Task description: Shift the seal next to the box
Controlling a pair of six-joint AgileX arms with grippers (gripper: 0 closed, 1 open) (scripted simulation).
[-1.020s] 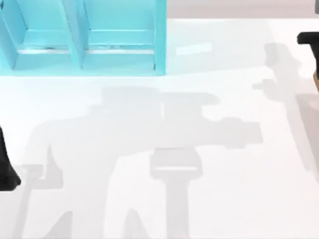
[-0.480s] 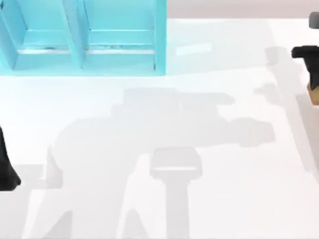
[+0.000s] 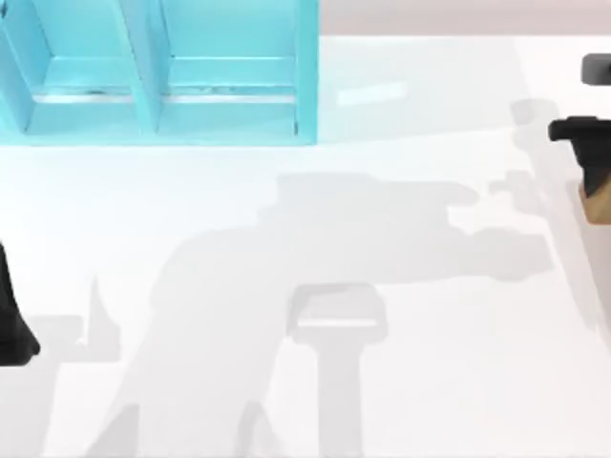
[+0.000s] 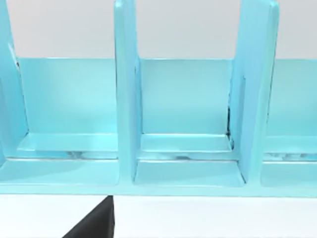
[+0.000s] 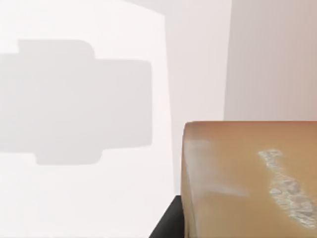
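White table [image 3: 286,401]

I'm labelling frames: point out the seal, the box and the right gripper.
seal [image 5: 247,178]: right wrist view, speckled tan face.
box [image 3: 305,67]: top view, right end wall.
right gripper [image 3: 584,143]: top view, black body above the seal, table's right edge.

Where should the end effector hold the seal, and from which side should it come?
Probably from above, closing on two opposite flat side faces of the seal, below its rounded top edges, which could slip. The block stands at the table's right edge, under the right end effector.
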